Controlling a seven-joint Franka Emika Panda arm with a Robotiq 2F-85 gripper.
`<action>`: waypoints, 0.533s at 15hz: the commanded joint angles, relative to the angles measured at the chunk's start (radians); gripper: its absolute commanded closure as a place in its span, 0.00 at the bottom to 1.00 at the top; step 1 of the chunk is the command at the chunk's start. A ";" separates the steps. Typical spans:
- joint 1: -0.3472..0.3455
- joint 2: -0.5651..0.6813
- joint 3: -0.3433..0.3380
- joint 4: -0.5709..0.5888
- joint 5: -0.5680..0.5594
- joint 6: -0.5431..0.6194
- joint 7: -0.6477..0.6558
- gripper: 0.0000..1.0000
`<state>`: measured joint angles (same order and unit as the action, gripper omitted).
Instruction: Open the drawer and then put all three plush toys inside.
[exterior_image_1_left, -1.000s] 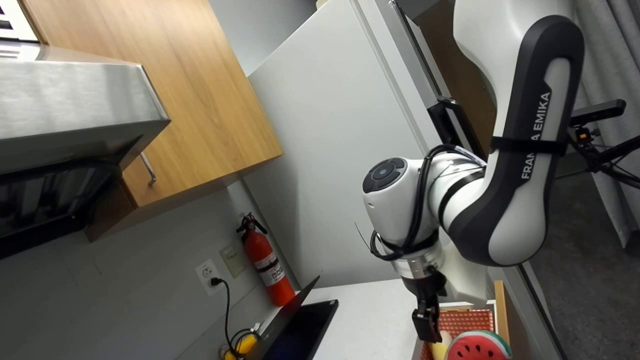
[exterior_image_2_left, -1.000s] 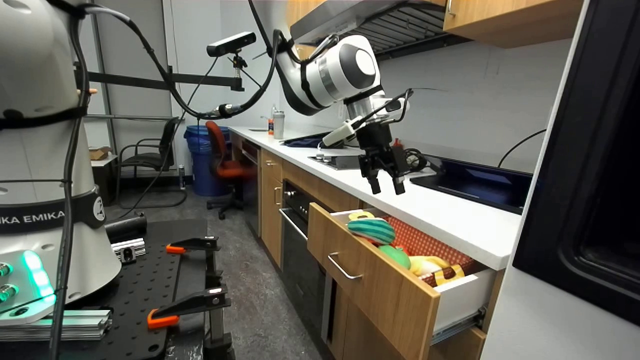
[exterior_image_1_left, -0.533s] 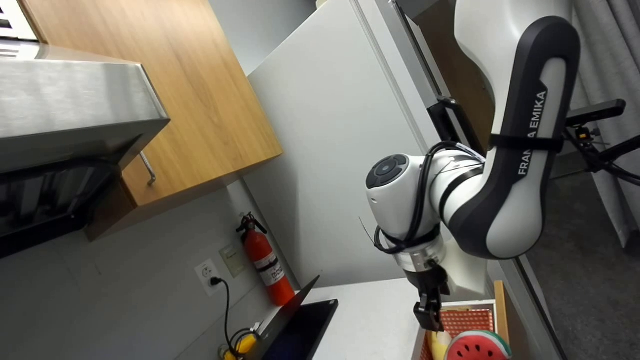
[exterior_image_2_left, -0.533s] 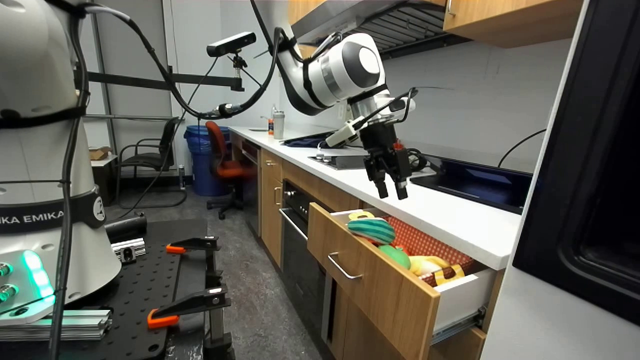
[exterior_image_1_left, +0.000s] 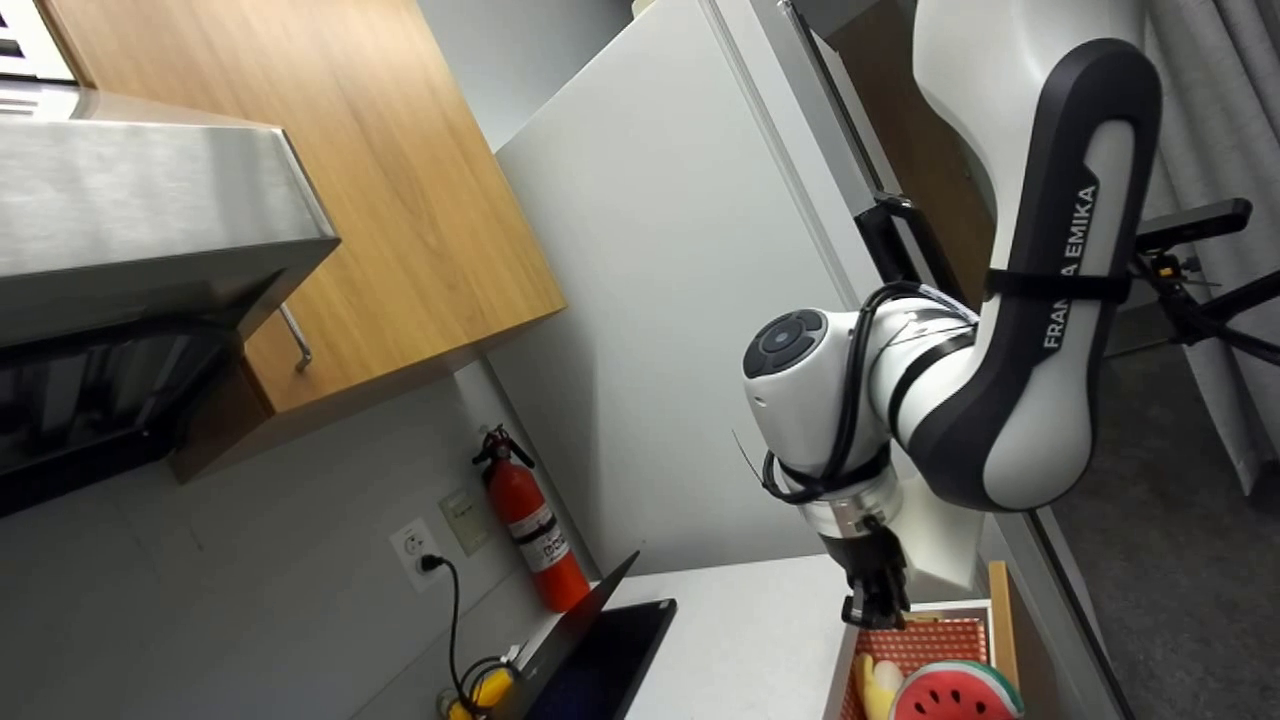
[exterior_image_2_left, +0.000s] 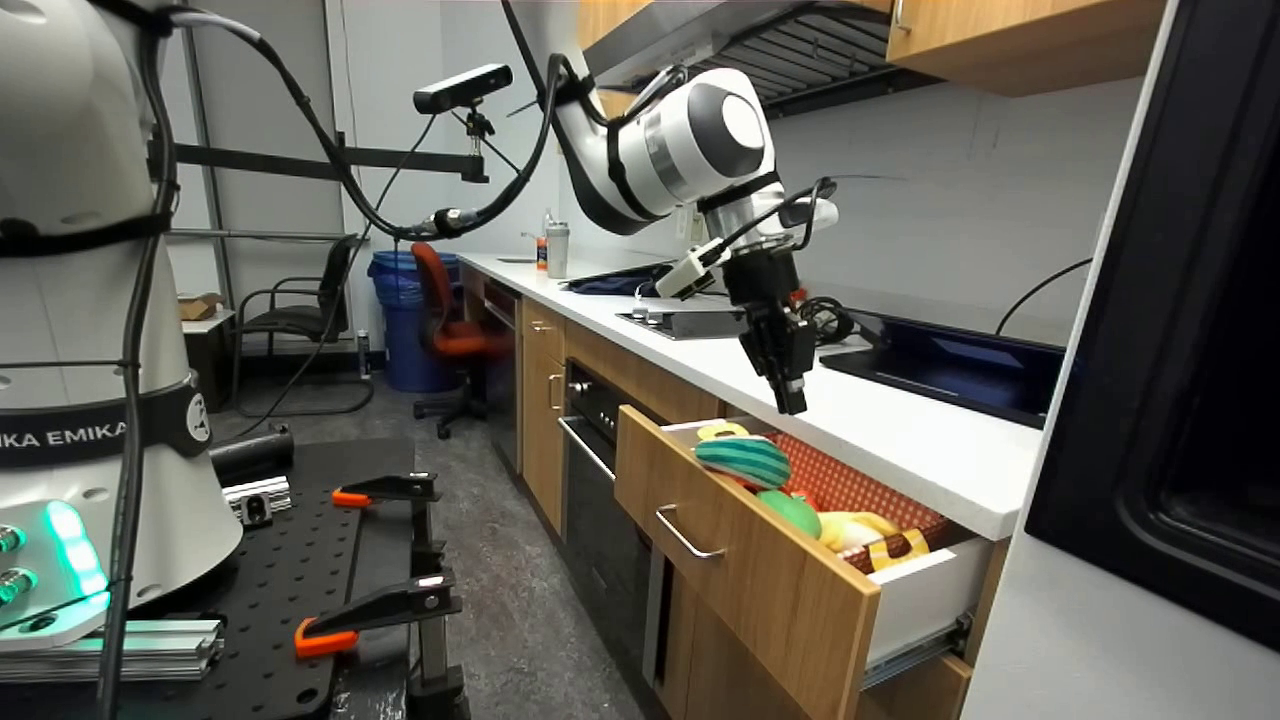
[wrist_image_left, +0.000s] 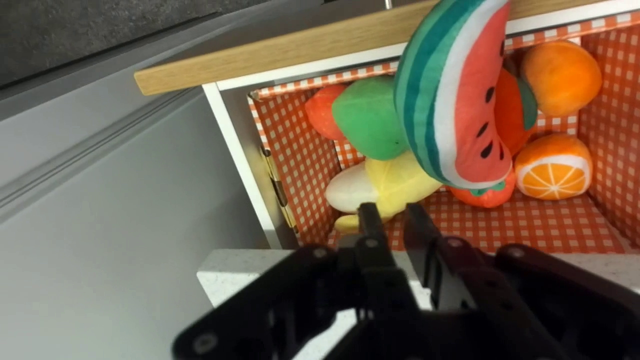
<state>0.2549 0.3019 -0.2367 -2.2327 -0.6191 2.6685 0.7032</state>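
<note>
The drawer (exterior_image_2_left: 740, 555) stands pulled open below the end effector (wrist_image_left: 392, 212), so the first step looks done. Inside, beneath the end effector, lie a plush watermelon slice (wrist_image_left: 457, 100), a plush banana (wrist_image_left: 400, 182), a green plush fruit (wrist_image_left: 370, 117), a red plush fruit (wrist_image_left: 327, 112) and a plush orange half (wrist_image_left: 554, 172), among others. Which three the task means cannot be told, but every toy in view is in the drawer, so probably little is left. The jaws are a narrow gap apart, holding nothing.

The end effector hangs near the front edge of the white tabletop (exterior_image_2_left: 930, 440). Above it is a steel range hood (exterior_image_1_left: 150, 200); lower and aside, a built-in oven (exterior_image_2_left: 605, 525); well beyond, a fire extinguisher (exterior_image_1_left: 537, 525).
</note>
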 joint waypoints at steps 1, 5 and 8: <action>-0.012 -0.042 -0.002 -0.047 -0.060 -0.026 0.073 1.00; -0.024 -0.049 0.000 -0.079 -0.083 -0.031 0.110 1.00; -0.031 -0.050 0.007 -0.095 -0.081 -0.034 0.118 1.00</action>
<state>0.2391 0.2970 -0.2434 -2.2899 -0.6618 2.6658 0.7776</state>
